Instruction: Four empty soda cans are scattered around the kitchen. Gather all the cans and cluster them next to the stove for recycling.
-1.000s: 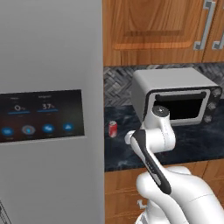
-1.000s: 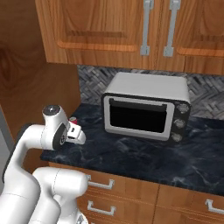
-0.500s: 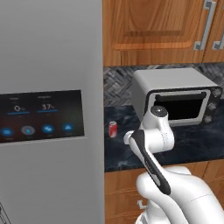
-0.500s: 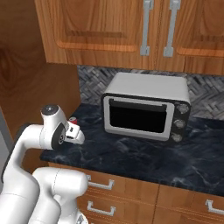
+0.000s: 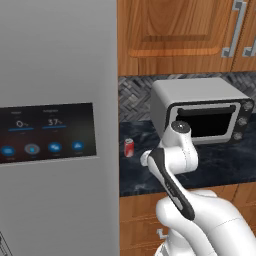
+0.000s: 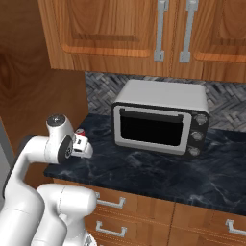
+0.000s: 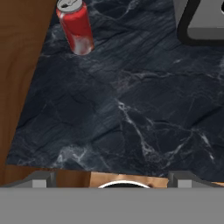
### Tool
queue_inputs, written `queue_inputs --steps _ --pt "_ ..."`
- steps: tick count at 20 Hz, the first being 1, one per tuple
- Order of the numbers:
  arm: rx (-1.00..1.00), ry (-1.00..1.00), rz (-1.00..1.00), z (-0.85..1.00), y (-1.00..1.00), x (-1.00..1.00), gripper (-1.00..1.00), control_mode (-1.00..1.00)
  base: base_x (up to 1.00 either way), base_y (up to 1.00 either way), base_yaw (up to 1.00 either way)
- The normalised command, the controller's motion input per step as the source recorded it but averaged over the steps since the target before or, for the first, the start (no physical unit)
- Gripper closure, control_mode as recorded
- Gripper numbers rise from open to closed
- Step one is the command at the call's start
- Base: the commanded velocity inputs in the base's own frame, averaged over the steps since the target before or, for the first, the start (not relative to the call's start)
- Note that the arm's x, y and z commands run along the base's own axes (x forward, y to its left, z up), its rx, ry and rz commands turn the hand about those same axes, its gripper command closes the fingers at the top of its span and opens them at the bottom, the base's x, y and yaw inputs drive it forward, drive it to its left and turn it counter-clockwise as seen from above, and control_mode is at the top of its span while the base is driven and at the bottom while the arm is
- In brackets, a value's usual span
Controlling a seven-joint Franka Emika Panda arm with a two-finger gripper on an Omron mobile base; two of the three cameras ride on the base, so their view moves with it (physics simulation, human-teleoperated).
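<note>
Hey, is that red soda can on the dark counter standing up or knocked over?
Standing upright. The red soda can rests on its base on the counter with its silvery top facing up, beside the wooden side panel.

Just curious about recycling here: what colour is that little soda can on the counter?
The soda can is red with a silvery top, clearest in the hand view.

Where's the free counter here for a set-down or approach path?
Widest bare patch: dark counter in front of the toaster oven, out to the front edge. A smaller clear strip lies between the red soda can and the oven's left side. Tight spot: the can sits near the wood side panel, about midway between the counter's back and front edges.
</note>
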Motion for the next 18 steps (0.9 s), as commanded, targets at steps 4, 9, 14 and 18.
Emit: queue_inputs --steps 4,9,14,18 --pt "0.00 0.10 0.22 0.11 0.05 0.22 -1.00 -1.00 0.00 0.00 0.00" --pt "0.00 0.09 0.20 0.14 0.03 0.31 -1.00 -1.00 0.00 0.00 0.00" --pt "0.00 0.07 0.18 0.17 0.04 0.24 -1.00 -1.00 0.00 0.00 0.00" --pt "-0.01 0.12 0.08 0.15 0.10 0.14 -1.00 -1.00 0.00 0.00 0.00"
